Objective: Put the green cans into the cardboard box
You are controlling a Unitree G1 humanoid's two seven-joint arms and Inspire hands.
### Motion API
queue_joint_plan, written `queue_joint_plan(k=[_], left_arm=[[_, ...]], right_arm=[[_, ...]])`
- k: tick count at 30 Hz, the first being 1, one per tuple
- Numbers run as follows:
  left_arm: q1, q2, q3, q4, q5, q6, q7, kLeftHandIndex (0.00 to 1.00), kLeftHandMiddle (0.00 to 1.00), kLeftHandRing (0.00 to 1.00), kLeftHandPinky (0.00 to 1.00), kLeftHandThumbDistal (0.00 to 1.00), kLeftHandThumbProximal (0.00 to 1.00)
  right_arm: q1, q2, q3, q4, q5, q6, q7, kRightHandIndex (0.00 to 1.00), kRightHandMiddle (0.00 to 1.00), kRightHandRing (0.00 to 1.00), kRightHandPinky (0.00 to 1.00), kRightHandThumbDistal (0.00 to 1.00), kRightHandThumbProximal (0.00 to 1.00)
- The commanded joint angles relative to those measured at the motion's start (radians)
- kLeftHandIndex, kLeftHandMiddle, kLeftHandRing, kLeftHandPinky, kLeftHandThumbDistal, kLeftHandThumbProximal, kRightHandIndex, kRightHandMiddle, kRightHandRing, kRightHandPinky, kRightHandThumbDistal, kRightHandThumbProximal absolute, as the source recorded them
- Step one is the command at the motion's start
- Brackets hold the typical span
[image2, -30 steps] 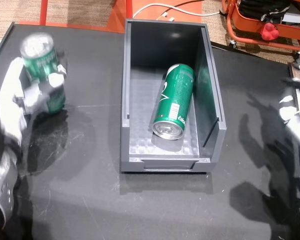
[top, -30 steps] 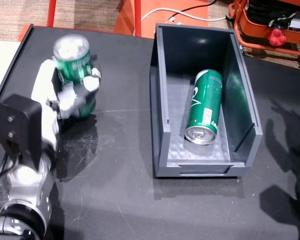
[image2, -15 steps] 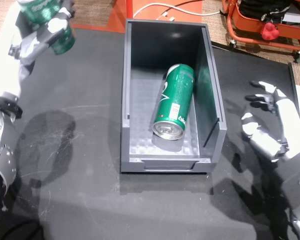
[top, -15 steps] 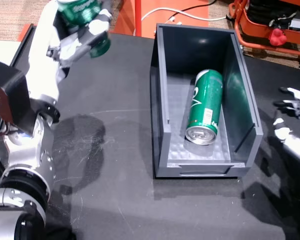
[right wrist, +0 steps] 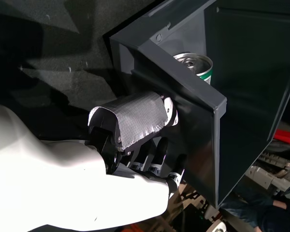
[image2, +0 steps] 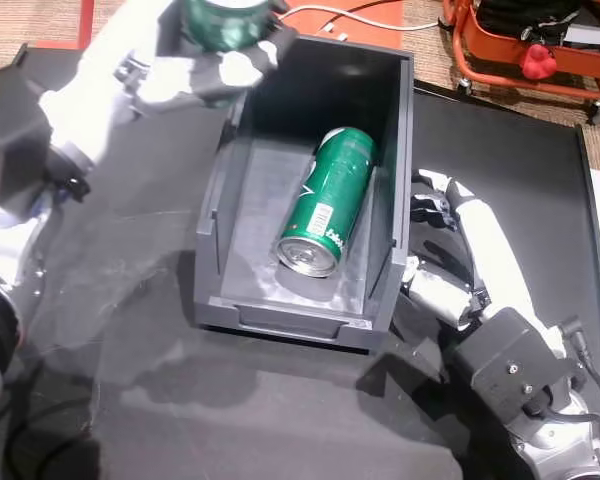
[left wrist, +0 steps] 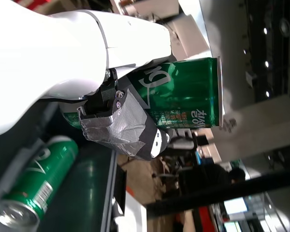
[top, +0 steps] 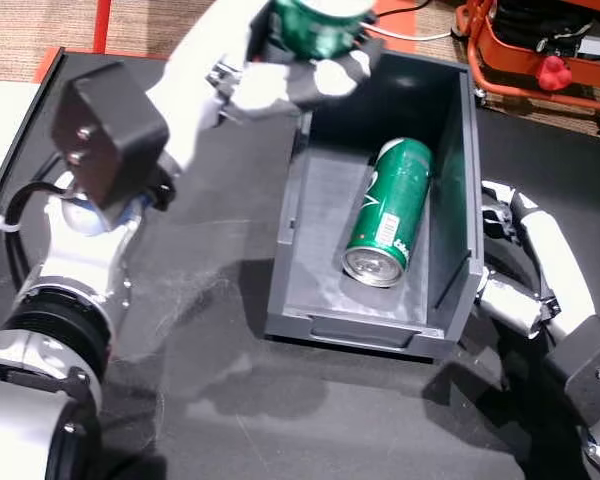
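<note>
- Two green cans show: one lies on its side inside the box, the other is held up in the left hand.
- The lying can rests on the box floor with its silver top toward the low front wall; in the other head view it sits near the right wall.
- The held can is above the box's far left corner, the left hand's fingers wrapped around it; the left wrist view shows the thumb pressed across its label.
- The right hand lies against the outside of the box's right wall, fingers apart, holding nothing; in the right wrist view its thumb touches the wall.
- The box stands skewed on the black worktop.
- An orange cart stands beyond the worktop.
</note>
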Motion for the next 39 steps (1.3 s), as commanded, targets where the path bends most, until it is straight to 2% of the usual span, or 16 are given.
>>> queue_joint_plan(k=[1, 4, 9, 13, 18, 22, 26, 27, 32, 35, 39], left_arm=[[-0.016, -0.013, -0.021, 0.014, 0.024, -0.018, 0.000, 0.37, 0.40, 0.41, 0.41, 0.51, 0.00], [-0.025, -0.021, -0.041, 0.018, 0.038, -0.018, 0.003, 0.36, 0.39, 0.41, 0.41, 0.50, 0.00], [-0.044, -0.042, -0.059, 0.024, 0.041, -0.025, -0.003, 0.33, 0.37, 0.40, 0.41, 0.51, 0.00], [-0.057, -0.060, -0.060, 0.028, 0.031, -0.023, -0.032, 0.33, 0.37, 0.40, 0.41, 0.53, 0.00], [-0.061, -0.071, -0.074, 0.039, 0.045, -0.004, -0.051, 0.34, 0.38, 0.41, 0.42, 0.52, 0.00], [-0.057, -0.053, -0.130, 0.056, 0.120, 0.018, 0.008, 0.35, 0.38, 0.41, 0.42, 0.53, 0.00], [-0.050, -0.028, -0.178, 0.080, 0.203, 0.100, 0.102, 0.37, 0.40, 0.41, 0.42, 0.56, 0.00], [-0.050, -0.021, -0.188, 0.084, 0.219, 0.119, 0.114, 0.39, 0.42, 0.43, 0.43, 0.56, 0.00], [-0.053, 0.009, -0.204, 0.096, 0.249, 0.188, 0.108, 0.51, 0.51, 0.52, 0.54, 0.69, 0.00], [-0.057, 0.022, -0.220, 0.096, 0.263, 0.197, 0.089, 0.64, 0.58, 0.57, 0.64, 0.72, 0.00], [-0.062, 0.034, -0.241, 0.097, 0.278, 0.200, 0.058, 0.73, 0.65, 0.61, 0.71, 0.77, 0.04]], right_arm=[[-0.008, 0.007, 0.008, 0.000, -0.004, 0.003, -0.003, 0.80, 0.71, 0.71, 0.85, 0.49, 0.62], [-0.012, 0.011, 0.015, 0.001, -0.005, 0.004, -0.006, 0.80, 0.71, 0.71, 0.85, 0.49, 0.62], [-0.017, 0.021, 0.017, 0.002, 0.005, 0.013, 0.002, 0.80, 0.72, 0.72, 0.86, 0.54, 0.63], [-0.019, 0.032, 0.009, 0.002, 0.018, 0.012, 0.013, 0.81, 0.72, 0.73, 0.86, 0.53, 0.64], [-0.017, 0.037, 0.008, -0.002, 0.020, 0.012, 0.005, 0.81, 0.72, 0.74, 0.86, 0.51, 0.63], [-0.014, 0.038, 0.008, -0.005, 0.020, -0.004, -0.004, 0.82, 0.72, 0.73, 0.87, 0.46, 0.62], [-0.008, 0.036, 0.009, -0.008, 0.017, -0.016, -0.021, 0.81, 0.71, 0.73, 0.86, 0.47, 0.64], [-0.005, 0.035, 0.008, -0.008, 0.019, -0.019, -0.020, 0.81, 0.71, 0.72, 0.86, 0.47, 0.64], [0.006, 0.030, 0.000, -0.007, 0.029, -0.032, -0.012, 0.81, 0.72, 0.72, 0.86, 0.50, 0.64], [0.009, 0.030, -0.002, -0.007, 0.032, -0.035, -0.010, 0.82, 0.73, 0.72, 0.86, 0.51, 0.63], [0.010, 0.029, 0.000, -0.006, 0.028, -0.041, -0.012, 0.81, 0.73, 0.72, 0.86, 0.47, 0.63]])
